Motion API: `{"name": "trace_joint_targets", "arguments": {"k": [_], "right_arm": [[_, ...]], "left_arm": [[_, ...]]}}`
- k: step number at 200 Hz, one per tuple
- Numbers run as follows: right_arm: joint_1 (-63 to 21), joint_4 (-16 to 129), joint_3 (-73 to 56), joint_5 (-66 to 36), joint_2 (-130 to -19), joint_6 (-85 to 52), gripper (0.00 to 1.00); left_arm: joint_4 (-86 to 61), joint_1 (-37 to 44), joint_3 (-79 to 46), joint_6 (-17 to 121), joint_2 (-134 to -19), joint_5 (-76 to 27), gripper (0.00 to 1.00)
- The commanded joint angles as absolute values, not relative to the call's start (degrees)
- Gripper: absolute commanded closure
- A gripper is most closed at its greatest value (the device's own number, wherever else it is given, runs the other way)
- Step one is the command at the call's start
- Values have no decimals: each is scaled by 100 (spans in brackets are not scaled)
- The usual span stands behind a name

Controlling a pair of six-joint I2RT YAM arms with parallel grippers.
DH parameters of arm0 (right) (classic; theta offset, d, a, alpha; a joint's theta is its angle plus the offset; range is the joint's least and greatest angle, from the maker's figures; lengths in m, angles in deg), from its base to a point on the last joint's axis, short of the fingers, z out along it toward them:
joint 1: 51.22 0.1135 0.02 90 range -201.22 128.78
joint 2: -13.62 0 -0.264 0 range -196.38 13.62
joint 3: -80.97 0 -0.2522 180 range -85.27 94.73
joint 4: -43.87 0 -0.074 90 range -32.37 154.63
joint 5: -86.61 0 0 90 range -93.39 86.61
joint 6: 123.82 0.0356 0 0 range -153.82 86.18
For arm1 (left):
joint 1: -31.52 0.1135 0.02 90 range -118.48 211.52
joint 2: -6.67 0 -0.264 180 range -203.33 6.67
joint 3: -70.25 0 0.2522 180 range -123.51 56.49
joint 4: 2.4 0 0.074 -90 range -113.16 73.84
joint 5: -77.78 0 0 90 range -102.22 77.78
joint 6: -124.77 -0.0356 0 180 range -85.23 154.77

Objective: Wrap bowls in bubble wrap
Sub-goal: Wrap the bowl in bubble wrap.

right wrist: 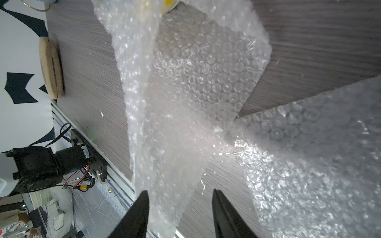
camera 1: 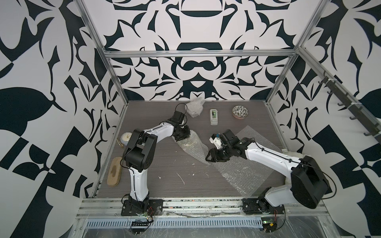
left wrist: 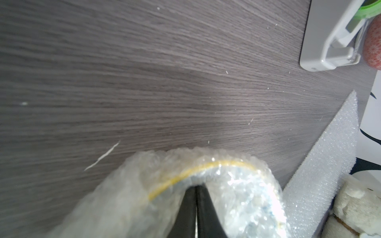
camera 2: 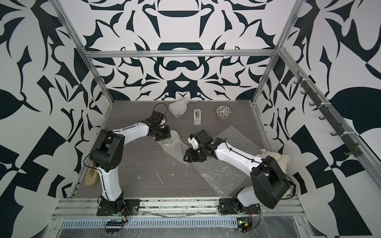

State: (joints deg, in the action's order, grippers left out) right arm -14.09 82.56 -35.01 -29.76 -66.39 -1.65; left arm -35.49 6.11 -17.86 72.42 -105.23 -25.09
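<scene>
**Bowl half-covered, loose tail ready to fold**

The blue-and-yellow bowl (left wrist: 231,179) sits low and centre in the left wrist view. Its yellow rim shows as a thin arc through clear, glinting bubble wrap (camera 1: 193,147). The left pincer (left wrist: 194,191) is closed tight, nipping the film at the rim; whether it also grips ceramic I cannot tell. In a top view the sheet trails toward frame centre as a soft, crumpled tail. The right pincer (right wrist: 179,191) stands well open at the bottom of its wrist view, holding nothing, with the tail's edge showing between its jaws.

The fold-over looks to be the step in hand. It should take the tail near its end and carry it over the bowl's mouth, while the left anchor holds firm so the slick film cannot slide off the glaze.

Further out, a wrapped bundle (camera 1: 194,108), a tape dispenser (camera 1: 213,116) and a bare floral bowl (camera 1: 240,111) line the back of the grey wood-grain surface (camera 1: 165,164). A flat spare sheet (camera 1: 243,171) lies at lower right.
</scene>
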Motion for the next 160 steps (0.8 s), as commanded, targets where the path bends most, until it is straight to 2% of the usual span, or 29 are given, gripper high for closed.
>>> {"name": "trace_joint_targets", "arguments": {"k": [1, 91, 107, 140, 151, 160], "right_arm": [[-1430, 8132, -3489, -2895, -6296, 11, 45], [-1009, 7652, -3516, -2850, -7321, -33, 45], [-1000, 7363, -3613, -2899, -7458, 70, 55], [-1000, 7471, -3428, -2645, -7529, -77, 92], [-1000, 7542, -3246, -2610, -7494, -225, 100], [-1004, 7713, -3006, -2518, -7489, -406, 100]], "left_arm": [[-3954, 657, -1533, 7213, -10479, -2299, 92], [-3991, 661, -1576, 7177, -10483, -2319, 91], [-3960, 664, -1537, 7186, -10469, -2322, 91], [-3893, 663, -1478, 7169, -10498, -2375, 91], [-3901, 642, -1483, 7143, -10542, -2413, 91], [-3901, 620, -1472, 7125, -10553, -2394, 91]]}}
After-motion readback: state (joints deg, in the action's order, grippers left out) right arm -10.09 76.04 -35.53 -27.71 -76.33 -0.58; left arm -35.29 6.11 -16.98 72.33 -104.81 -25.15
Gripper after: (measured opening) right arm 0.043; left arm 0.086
